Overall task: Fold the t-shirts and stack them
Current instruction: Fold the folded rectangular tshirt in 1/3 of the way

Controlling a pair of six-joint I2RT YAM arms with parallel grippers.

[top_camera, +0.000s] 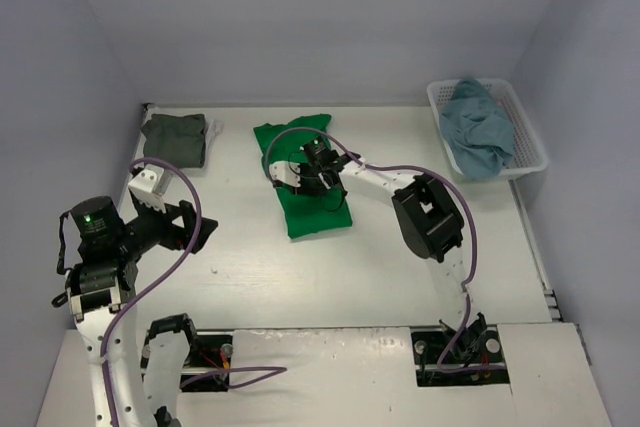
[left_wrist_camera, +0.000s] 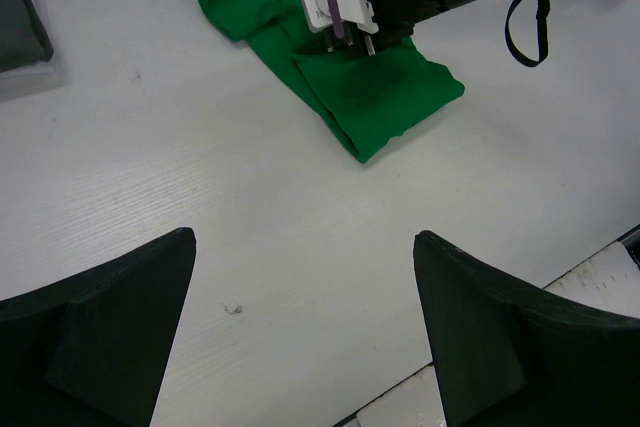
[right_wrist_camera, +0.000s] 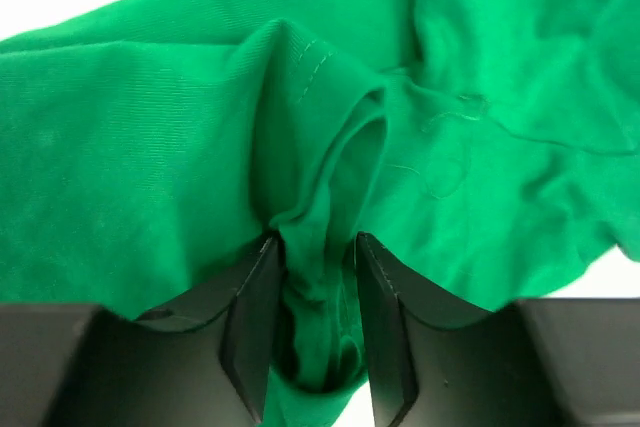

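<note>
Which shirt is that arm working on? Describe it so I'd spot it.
Look at the middle of the white table. The green t-shirt lies there beneath the right gripper. It alone is bright green; the grey shirt lies far left, the blue shirt in the basket.

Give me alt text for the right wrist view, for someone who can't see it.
A raised fold of the green shirt sits between the two black fingers of the right gripper; rumpled shirt fills the rest.

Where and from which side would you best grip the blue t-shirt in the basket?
Pinch a raised crease of the blue t-shirt, coming straight down: it lies crumpled in a heap, and the walls of the basket block any side approach.
</note>
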